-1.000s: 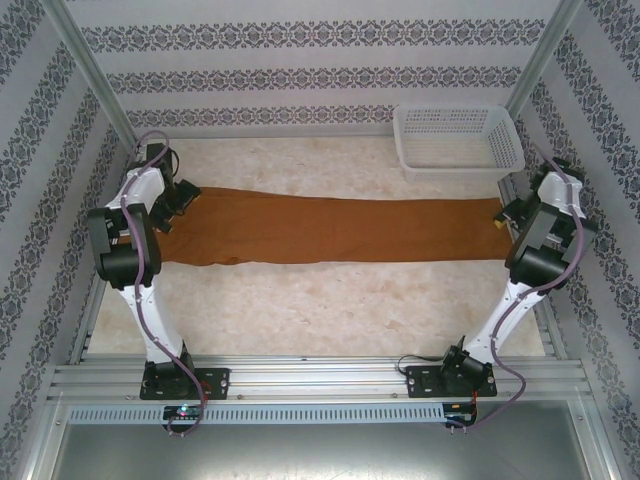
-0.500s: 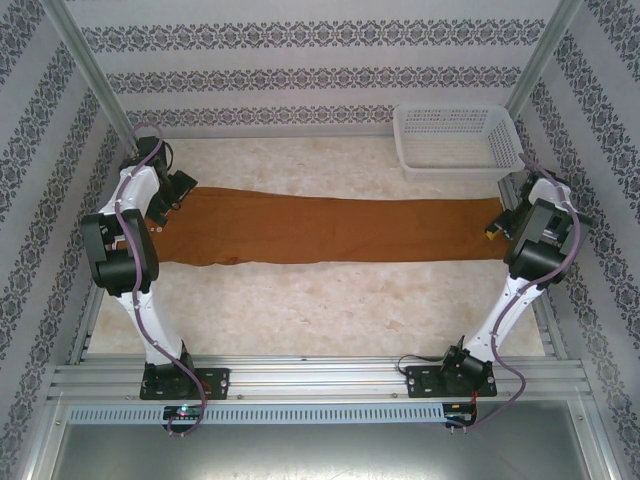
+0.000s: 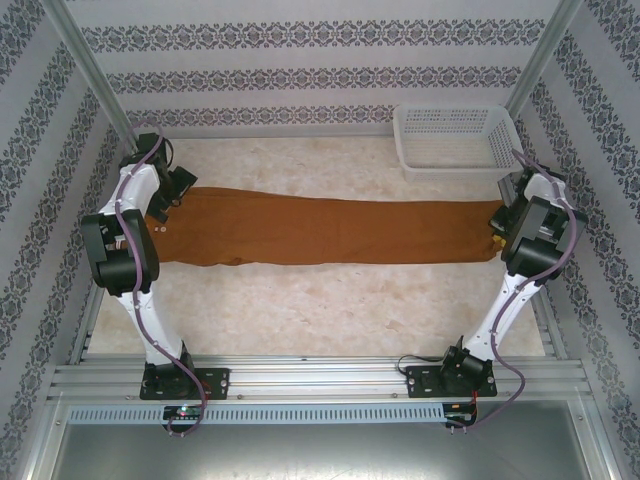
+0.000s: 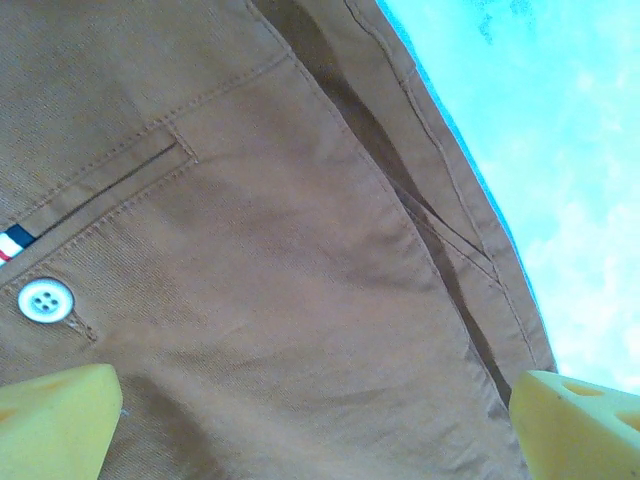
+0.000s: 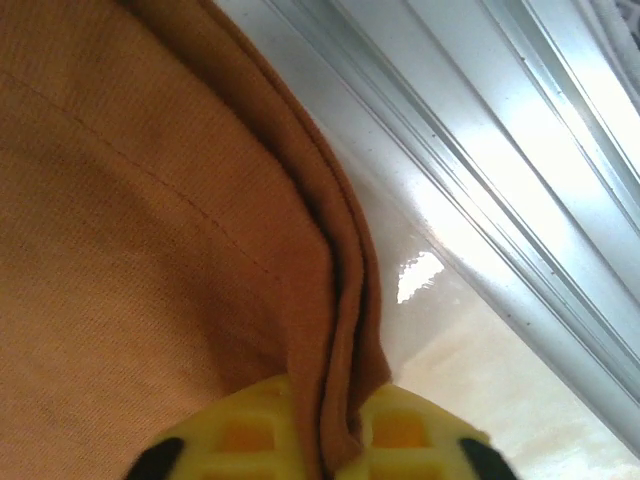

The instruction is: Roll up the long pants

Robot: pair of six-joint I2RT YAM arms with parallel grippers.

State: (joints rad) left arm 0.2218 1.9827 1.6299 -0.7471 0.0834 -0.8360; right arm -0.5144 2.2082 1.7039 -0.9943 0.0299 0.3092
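From above: the long pants (image 3: 330,228) spread flat in one rust-brown band across the middle of the table (image 3: 330,300), waist end at the left, leg ends at the right. Raised over the far side of the waist end, the left tool (image 3: 168,197). Down at the leg ends, hard by the right edge of the table, the right tool (image 3: 497,226). At the far right corner, apart from the cloth, a white plastic basket (image 3: 458,170).

Left wrist view: brown twill close below, with a pale four-hole button (image 4: 45,300), a stitched pocket slit and a small red, white and dark striped tab (image 4: 12,243) at the left edge. Two yellow fingertips (image 4: 55,425) spread wide, one in each lower corner, nothing gripped between them, only cloth lying beneath. To the right of the cloth edge, bare table, washed pale blue.

Right wrist view: tool closed on the long pants, yellow pads (image 5: 240,435) nearly together with the doubled hem edge pinched between them. On the left, a stitch line slanting across the cloth. Beyond the hem, glossy table and a metal rail (image 5: 520,130) running diagonally.
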